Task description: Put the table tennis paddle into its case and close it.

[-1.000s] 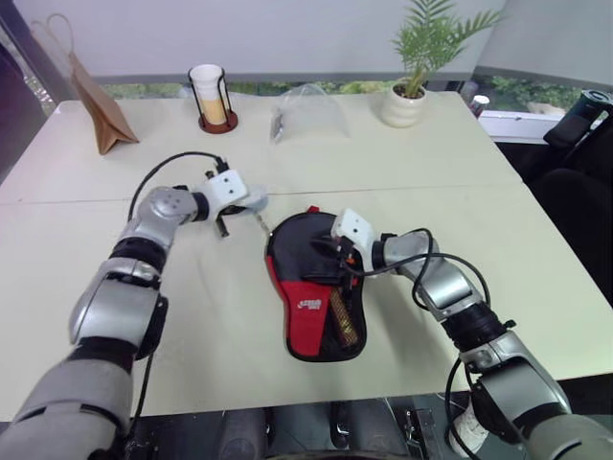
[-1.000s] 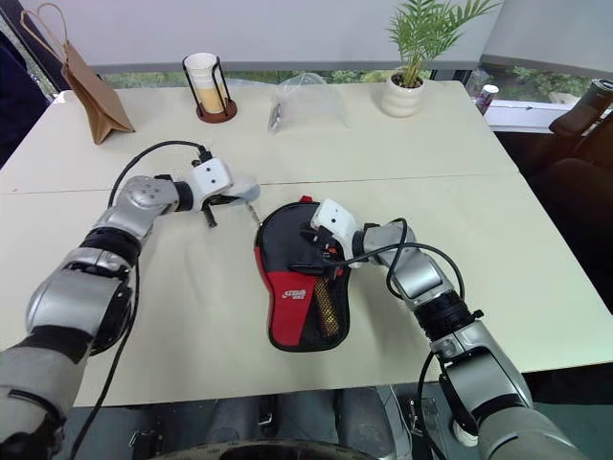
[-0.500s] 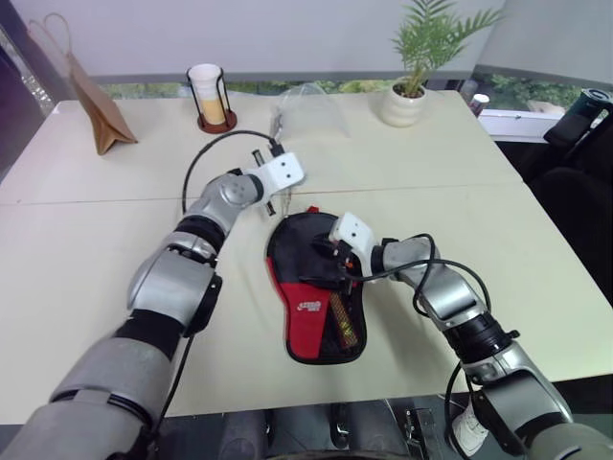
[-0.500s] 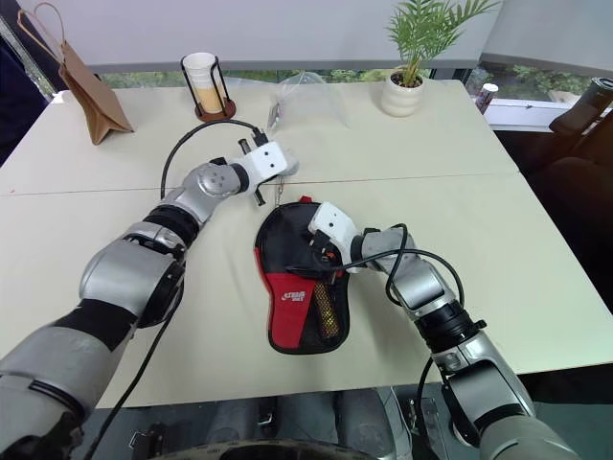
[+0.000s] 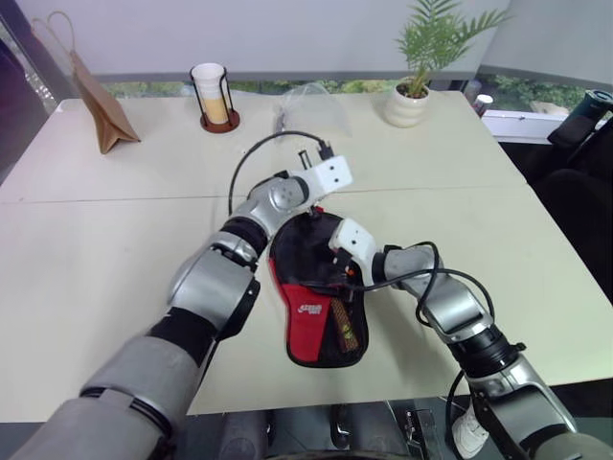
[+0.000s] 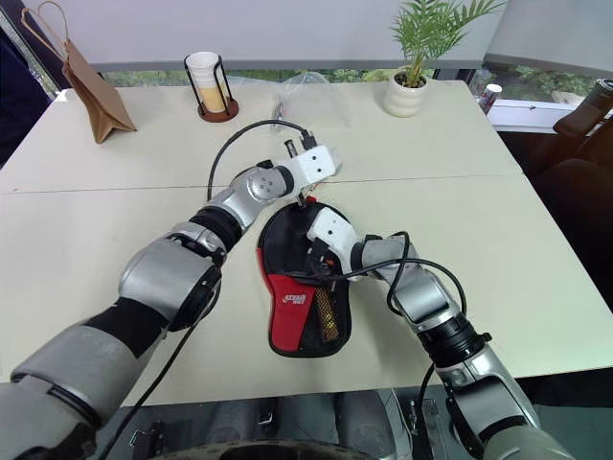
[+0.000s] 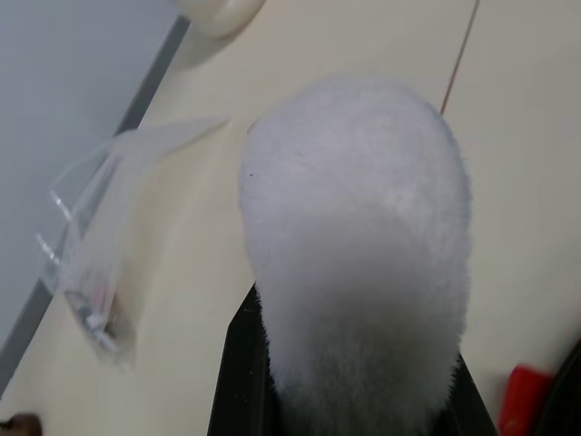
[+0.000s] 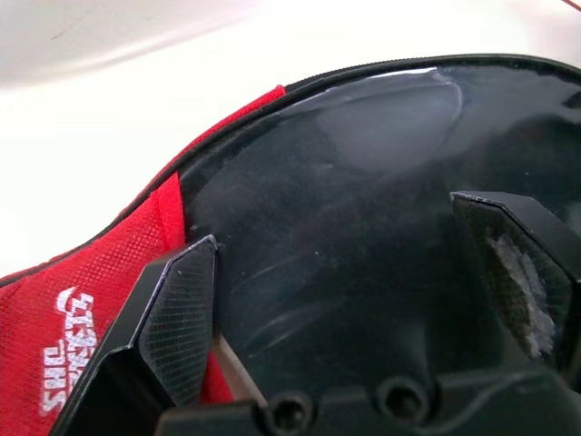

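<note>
The case (image 5: 308, 314), a black pouch with a red logo panel, lies on the table (image 5: 86, 278). Through its mesh window I see the tan handle of the table tennis paddle (image 5: 343, 326); the blade is hidden inside. My left gripper (image 5: 314, 198) hangs just over the case's far round end, shut on a small pale plush toy (image 7: 354, 272) that bulges between its fingers. My right gripper (image 8: 336, 227) stands open over the case's black round part, one finger (image 8: 168, 318) near the red panel and the other finger (image 8: 517, 263) over the glossy black surface.
At the table's far side stand a brown paper bag (image 5: 101, 110), a cup in a wire holder (image 5: 213, 96), a clear plastic bag (image 5: 308, 107) and a potted plant (image 5: 412, 91). A seam (image 5: 115, 199) runs across the table.
My left arm has swung to the right, from the table left of the case to the case's far end, still shut on the plush toy. The right gripper stays over the case.
</note>
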{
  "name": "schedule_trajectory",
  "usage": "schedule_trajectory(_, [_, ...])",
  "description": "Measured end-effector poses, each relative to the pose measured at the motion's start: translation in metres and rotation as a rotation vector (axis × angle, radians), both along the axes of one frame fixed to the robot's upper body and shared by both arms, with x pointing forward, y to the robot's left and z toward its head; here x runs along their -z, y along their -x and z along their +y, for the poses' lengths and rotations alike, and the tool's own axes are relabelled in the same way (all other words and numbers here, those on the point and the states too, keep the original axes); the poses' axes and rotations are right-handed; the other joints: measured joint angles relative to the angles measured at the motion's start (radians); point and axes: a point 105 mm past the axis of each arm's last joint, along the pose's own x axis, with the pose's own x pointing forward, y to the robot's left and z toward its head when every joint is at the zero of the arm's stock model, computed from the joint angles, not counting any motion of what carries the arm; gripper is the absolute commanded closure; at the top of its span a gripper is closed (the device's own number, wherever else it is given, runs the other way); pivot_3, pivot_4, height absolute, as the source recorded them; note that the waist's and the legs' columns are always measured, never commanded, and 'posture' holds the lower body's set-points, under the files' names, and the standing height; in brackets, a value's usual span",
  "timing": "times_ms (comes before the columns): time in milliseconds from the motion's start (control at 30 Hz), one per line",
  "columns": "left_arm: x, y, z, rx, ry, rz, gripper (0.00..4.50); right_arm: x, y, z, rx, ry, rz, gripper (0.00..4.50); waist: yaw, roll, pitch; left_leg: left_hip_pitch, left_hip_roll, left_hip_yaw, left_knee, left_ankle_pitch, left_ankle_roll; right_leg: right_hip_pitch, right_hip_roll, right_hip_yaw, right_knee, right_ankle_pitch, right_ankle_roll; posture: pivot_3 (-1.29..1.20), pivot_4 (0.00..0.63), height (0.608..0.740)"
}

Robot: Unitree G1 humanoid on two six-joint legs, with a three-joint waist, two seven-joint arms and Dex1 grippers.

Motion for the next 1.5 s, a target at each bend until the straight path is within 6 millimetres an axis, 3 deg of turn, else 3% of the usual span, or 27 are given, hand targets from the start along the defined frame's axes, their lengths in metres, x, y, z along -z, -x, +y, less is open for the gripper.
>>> schedule_trajectory(367, [-0.001, 0.017, -0.040, 0.100, 0.051, 0.020, 4.47, 0.001, 0.001, 0.003, 0.037, -0.010, 0.025, 0.00, -0.002, 0.000, -0.001, 0.000, 0.000, -0.001, 0.000, 0.000, 0.000, 0.000, 0.000, -0.001, 0.000, -0.002, -0.003, 0.00, 0.150, 0.740])
schedule_trajectory(533, [-0.001, 0.023, -0.049, 0.144, 0.112, 0.079, 4.47, 0.001, 0.001, 0.003, 0.037, -0.010, 0.025, 0.00, -0.003, 0.000, -0.001, 0.000, 0.000, -0.001, 0.000, 0.000, 0.001, 0.000, 0.000, -0.001, 0.000, -0.002, -0.003, 0.00, 0.150, 0.740])
schedule_trajectory(833, [0.000, 0.025, -0.038, 0.199, 0.197, 0.244, 0.04, 0.001, -0.003, 0.005, 0.004, -0.001, 0.036, 0.00, -0.006, 0.001, -0.001, 0.001, 0.000, -0.002, 0.000, 0.000, 0.001, 0.000, 0.000, -0.001, 0.000, -0.002, -0.003, 0.00, 0.150, 0.740])
schedule_trajectory(967, [-0.020, 0.032, -0.038, 0.300, 0.524, 0.460, 0.04, 0.001, -0.005, 0.004, -0.013, 0.001, 0.036, 0.00, -0.007, 0.002, -0.002, 0.001, 0.000, -0.003, 0.000, 0.000, 0.001, 0.001, 0.000, -0.002, 0.000, -0.002, -0.004, 0.00, 0.150, 0.740])
schedule_trajectory(1100, [-0.049, 0.030, -0.026, 0.367, 0.686, 0.502, 0.04, 0.001, -0.007, 0.005, -0.027, 0.002, 0.035, 0.00, -0.008, 0.002, -0.002, 0.001, 0.000, -0.004, 0.000, 0.000, 0.001, 0.002, 0.000, -0.002, 0.000, -0.001, -0.003, 0.00, 0.150, 0.740])
schedule_trajectory(1333, [-0.075, 0.013, 0.033, 0.314, 0.780, 0.432, 0.04, 0.001, -0.010, 0.004, -0.049, 0.006, 0.038, 0.00, -0.007, 0.004, -0.003, 0.002, 0.000, -0.004, 0.000, 0.000, 0.000, 0.003, 0.000, -0.002, 0.000, 0.000, -0.001, 0.00, 0.150, 0.740])
schedule_trajectory(1500, [-0.060, 0.019, 0.076, 0.334, 0.705, 0.413, 0.04, -0.004, -0.015, 0.002, -0.044, -0.003, 0.032, 0.00, -0.007, 0.004, -0.003, 0.002, 0.000, -0.004, 0.000, 0.000, 0.000, 0.003, 0.000, -0.002, 0.000, 0.000, -0.001, 0.00, 0.150, 0.740])
